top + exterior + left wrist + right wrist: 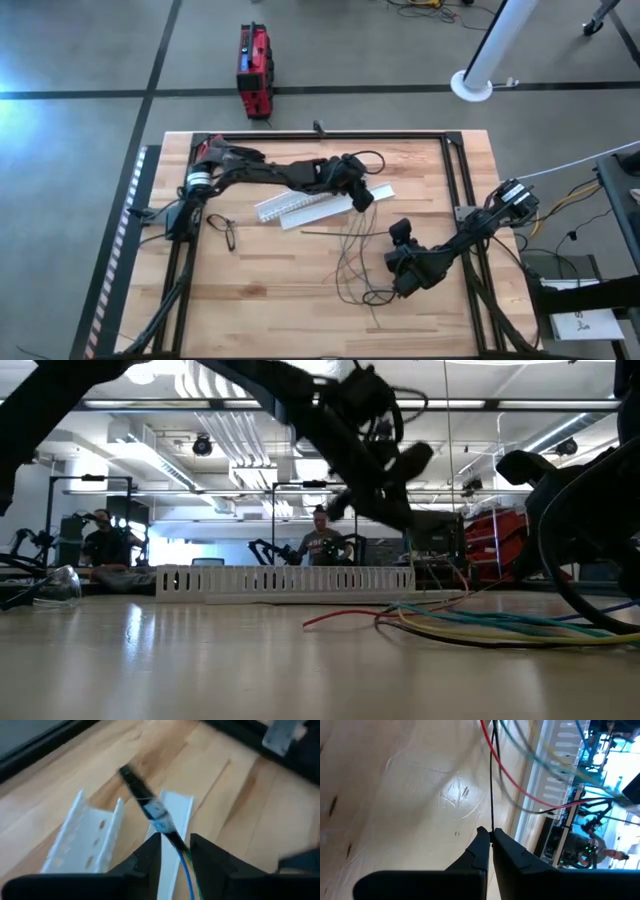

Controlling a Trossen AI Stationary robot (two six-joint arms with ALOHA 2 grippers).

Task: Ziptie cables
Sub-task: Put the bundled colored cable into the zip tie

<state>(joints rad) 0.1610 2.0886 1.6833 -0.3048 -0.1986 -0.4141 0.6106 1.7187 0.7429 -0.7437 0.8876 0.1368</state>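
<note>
The cables (352, 262) are seen as thin limp strands (red, green, yellow, dark; exact count unclear), sprawled near the table's (280, 300) middle. One end is pinched by the left gripper (175, 847) above the white channel (300, 207); a dark strand is clamped by the right gripper (491, 837).

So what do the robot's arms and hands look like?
Both arms are dark, almost black, built from chunky jointed segments with thin black cables looping along them. Each ends in a hand: the left hand and right hand both have two dark, wedge-shaped fingers tapering toward the tips.
</note>
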